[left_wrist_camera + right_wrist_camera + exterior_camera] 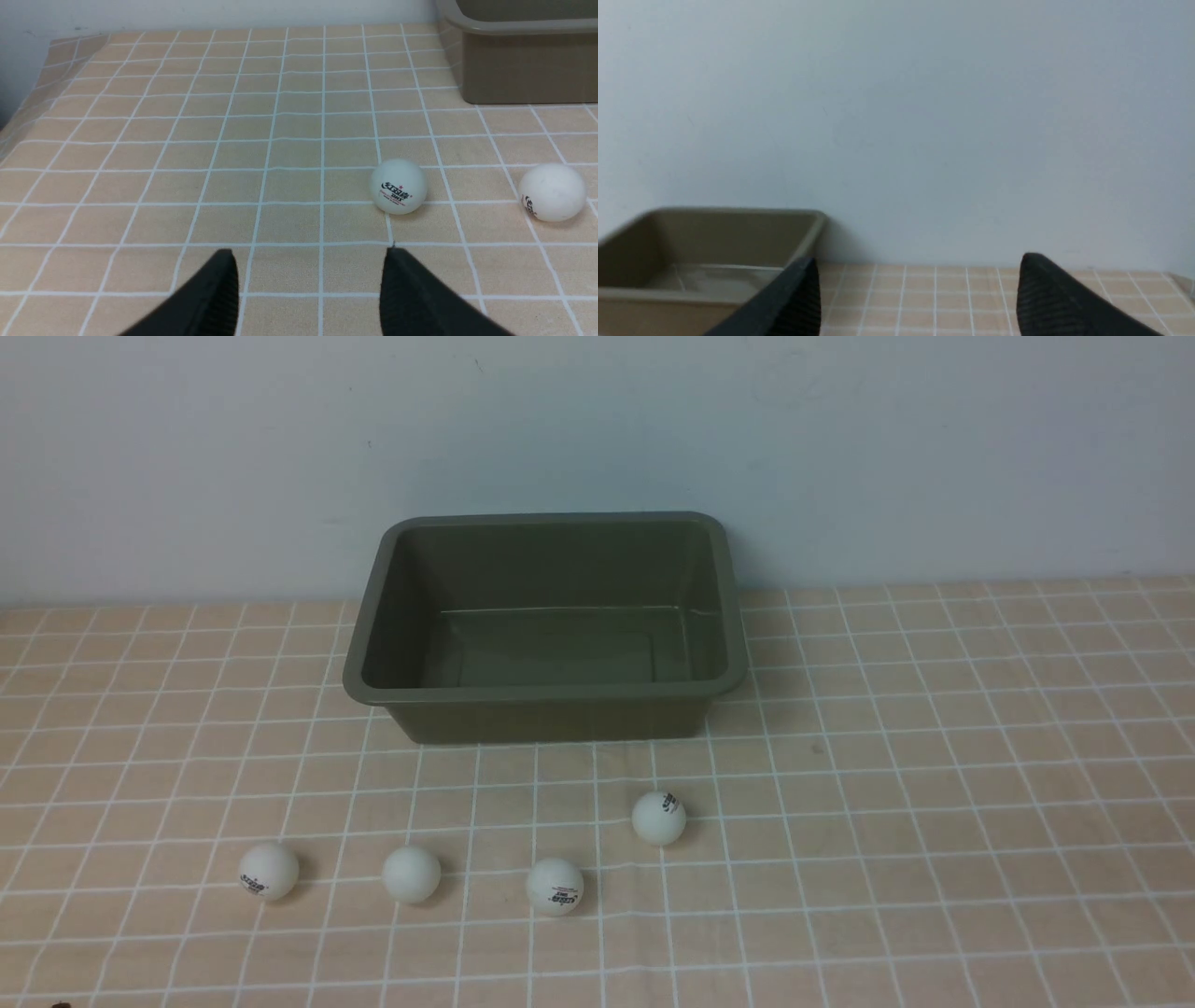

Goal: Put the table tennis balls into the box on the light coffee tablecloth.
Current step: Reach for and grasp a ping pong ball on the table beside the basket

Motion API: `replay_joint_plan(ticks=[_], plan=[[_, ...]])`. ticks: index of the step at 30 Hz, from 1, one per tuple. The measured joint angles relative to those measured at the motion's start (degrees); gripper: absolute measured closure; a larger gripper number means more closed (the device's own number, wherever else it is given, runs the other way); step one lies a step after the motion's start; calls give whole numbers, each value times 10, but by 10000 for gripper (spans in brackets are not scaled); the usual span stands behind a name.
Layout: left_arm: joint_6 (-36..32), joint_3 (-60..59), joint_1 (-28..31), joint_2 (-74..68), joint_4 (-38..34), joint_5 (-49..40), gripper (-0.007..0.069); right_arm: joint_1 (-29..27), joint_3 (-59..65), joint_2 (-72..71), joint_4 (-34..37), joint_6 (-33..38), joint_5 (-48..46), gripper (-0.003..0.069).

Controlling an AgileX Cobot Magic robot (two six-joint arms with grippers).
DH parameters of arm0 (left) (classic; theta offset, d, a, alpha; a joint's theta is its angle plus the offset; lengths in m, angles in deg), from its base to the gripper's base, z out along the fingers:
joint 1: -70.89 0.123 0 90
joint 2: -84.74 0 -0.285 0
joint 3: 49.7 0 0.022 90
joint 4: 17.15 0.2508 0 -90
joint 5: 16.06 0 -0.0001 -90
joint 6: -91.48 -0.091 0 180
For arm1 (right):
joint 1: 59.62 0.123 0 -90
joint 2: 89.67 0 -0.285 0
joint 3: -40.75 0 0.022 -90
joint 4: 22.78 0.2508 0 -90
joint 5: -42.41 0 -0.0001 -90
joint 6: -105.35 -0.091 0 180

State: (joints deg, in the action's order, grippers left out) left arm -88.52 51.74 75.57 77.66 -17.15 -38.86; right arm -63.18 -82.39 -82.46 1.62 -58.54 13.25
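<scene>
Box: you have the olive-green box [546, 694] standing upright on the light coffee tablecloth [934, 775], at the far side, close to the pale wall [597, 420].
Box contents: empty; you can see its bare floor and sloping inner walls.
Table tennis balls: all four lie on the cloth on the near side of the box, outside it and apart from each other.
Ball row: the leftmost ball [269, 871], the second ball [412, 875] and the third ball [555, 887] form a loose line running left to right.
Nearest ball to the box: the fourth ball [659, 819] sits right of the third and a little closer to the box's front wall, not touching it.
Left fingers [210, 298]: released, spread apart over the cloth with nothing between them; your left wrist view shows the leftmost and second balls ahead of them and a corner of the box beyond.
Right fingers [1045, 294]: released, spread wide and gripping nothing, with the box off to one side of them and the wall ahead.
</scene>
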Motion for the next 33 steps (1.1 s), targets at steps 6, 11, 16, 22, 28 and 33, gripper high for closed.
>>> replay_joint_plan(ticks=[6, 11, 16, 22, 28, 33], plan=[[0, 0, 0, 0, 0, 0, 285, 0, -2, 0, 53, 0, 0, 147], [0, 0, 0, 0, 0, 0, 285, 0, -2, 0, 65, 0, 0, 147], [0, 0, 0, 0, 0, 0, 285, 0, -2, 0, 81, 0, 0, 147], [0, 0, 0, 0, 0, 0, 285, 0, -2, 0, 85, 0, 0, 147], [6, -3, 0, 0, -7, 26, 285, 0, -2, 0, 85, 0, 0, 147], [68, -3, 0, 0, -129, 84, 285, 0, -2, 0, 85, 0, -20, 147]])
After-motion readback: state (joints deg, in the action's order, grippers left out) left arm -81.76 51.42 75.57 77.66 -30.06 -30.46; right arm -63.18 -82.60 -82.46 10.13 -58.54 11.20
